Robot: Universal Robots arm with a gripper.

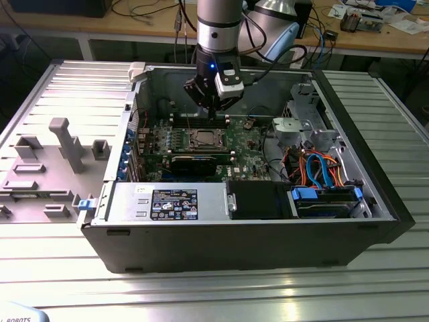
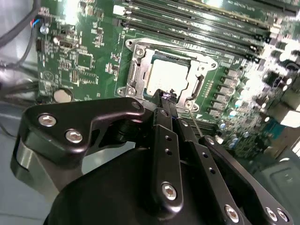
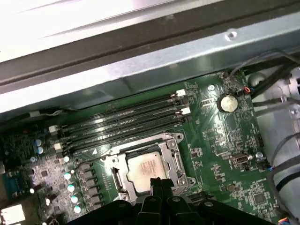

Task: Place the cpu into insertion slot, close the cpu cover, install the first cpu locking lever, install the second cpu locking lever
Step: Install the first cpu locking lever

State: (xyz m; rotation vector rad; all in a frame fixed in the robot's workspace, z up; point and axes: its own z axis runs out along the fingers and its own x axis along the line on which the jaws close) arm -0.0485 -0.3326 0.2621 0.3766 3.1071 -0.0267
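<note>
The cpu (image 3: 144,169) (image 2: 166,77) lies flat in the insertion slot (image 1: 203,139) of the green board, its silvery top showing. The cpu cover (image 3: 172,151) (image 2: 140,63) lies down around it as a silver frame. My gripper (image 1: 211,109) hangs just above the slot's edge inside the computer case. In both wrist views its black fingertips (image 2: 165,99) (image 3: 157,183) are pressed together at the slot's rim with no gap between them. They pinch nothing. A thin metal rod (image 2: 197,127) runs beside the fingers.
Long black memory slots (image 3: 122,123) run beside the socket towards the case wall (image 3: 140,70). A coin battery (image 3: 228,102) sits on the board. Cables and a drive cage (image 1: 322,168) fill the exterior view's right of the case. A grey fixture (image 1: 64,144) stands outside.
</note>
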